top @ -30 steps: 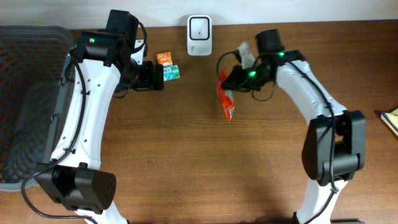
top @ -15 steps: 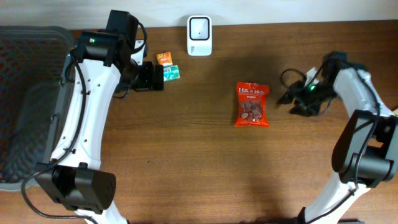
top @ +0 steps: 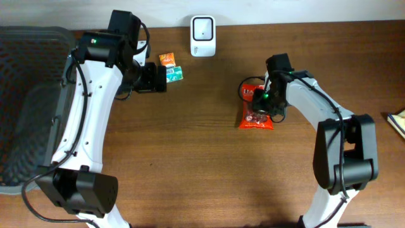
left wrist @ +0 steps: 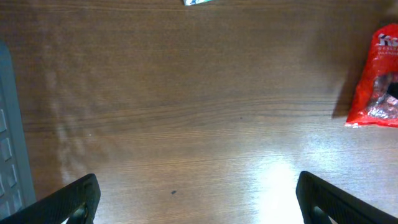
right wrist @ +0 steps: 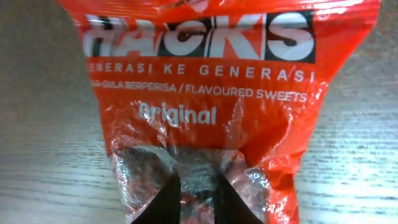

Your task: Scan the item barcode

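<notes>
Fingertips (right wrist: pixel 163 200) of my right claw (right wrist: pixel 198 198) stand close together, a slim gap between them, right over the clear window of the red sweets bag (right wrist: pixel 205 93); I cannot tell whether they pinch the film. Half a second ago that arm was swung out to the right, well apart from the bag; now it is back above it. The bag lies flat, label up, on the desk (top: pixel 190 164), below and right of the white scanner (top: pixel 202 28), where a second ago it hung on edge from the claw. My left claw (left wrist: pixel 198 186) stays spread wide, unmoved, beside the orange packet (top: pixel 167 59) and green packet (top: pixel 175 73).
</notes>
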Controlling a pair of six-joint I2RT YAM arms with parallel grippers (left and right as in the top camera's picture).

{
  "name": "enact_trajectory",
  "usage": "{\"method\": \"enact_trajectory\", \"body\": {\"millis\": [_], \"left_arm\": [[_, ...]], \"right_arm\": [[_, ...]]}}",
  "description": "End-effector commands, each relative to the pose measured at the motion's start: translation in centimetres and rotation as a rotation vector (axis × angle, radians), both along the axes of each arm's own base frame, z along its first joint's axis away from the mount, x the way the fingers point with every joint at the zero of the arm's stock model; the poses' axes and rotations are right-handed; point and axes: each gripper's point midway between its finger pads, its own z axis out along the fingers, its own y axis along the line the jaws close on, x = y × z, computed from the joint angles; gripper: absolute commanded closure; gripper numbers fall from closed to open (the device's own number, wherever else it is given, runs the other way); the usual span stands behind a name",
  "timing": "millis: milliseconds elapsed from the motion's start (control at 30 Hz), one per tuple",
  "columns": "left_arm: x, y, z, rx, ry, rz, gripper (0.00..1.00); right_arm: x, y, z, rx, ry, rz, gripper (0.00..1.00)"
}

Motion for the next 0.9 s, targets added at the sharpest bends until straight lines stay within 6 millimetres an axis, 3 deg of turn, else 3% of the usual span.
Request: {"method": "enact_trajectory", "body": {"millis": [0, 133, 200, 233, 333, 467, 567, 733, 867], "left_arm": [[0.0, -0.1, 0.1, -0.003, -0.004, -0.003, 0.01], [0.0, -0.1, 0.1, -0.003, -0.004, -0.003, 0.01], [0.0, -0.1, 0.1, -0.003, -0.004, -0.003, 0.01], [0.0, -0.1, 0.1, -0.003, -0.004, -0.003, 0.01], [0.0, -0.1, 0.1, -0.003, -0.004, -0.003, 0.01], [0.0, -0.1, 0.1, -0.003, -0.004, -0.003, 0.01], [0.0, -0.1, 0.1, -0.003, -0.004, -0.003, 0.01], [0.0, -0.1, 0.1, -0.003, -0.004, -0.003, 0.01], [0.0, -0.1, 0.1, -0.003, -0.004, -0.003, 0.01]], "right_arm": [[-0.8, -2.0, 1.2, -0.078, 0.07, -0.011, 0.7], [0.7, -1.7, 7.6, -0.081, 0.046, 0.025, 0.38], [0.9, -1.7, 8.1, -0.08, 0.04, 0.026, 0.08], [0.7, -1.7, 7.8, -0.081, 0.05, 0.027, 0.01], [-0.5, -1.8, 5.3, -0.084, 0.097, 0.017, 0.01], [-1.0, -1.2, 0.5, -0.078, 0.071, 0.0, 0.31], [-1.0, 0.3, -1.1, -0.106, 0.024, 0.045, 0.34], [-0.3, 0.8, -0.5, -0.22, -0.022, 0.085, 0.22], [1.3, 1.0, 4.1, -0.235, -0.037, 0.084, 0.16]]}}
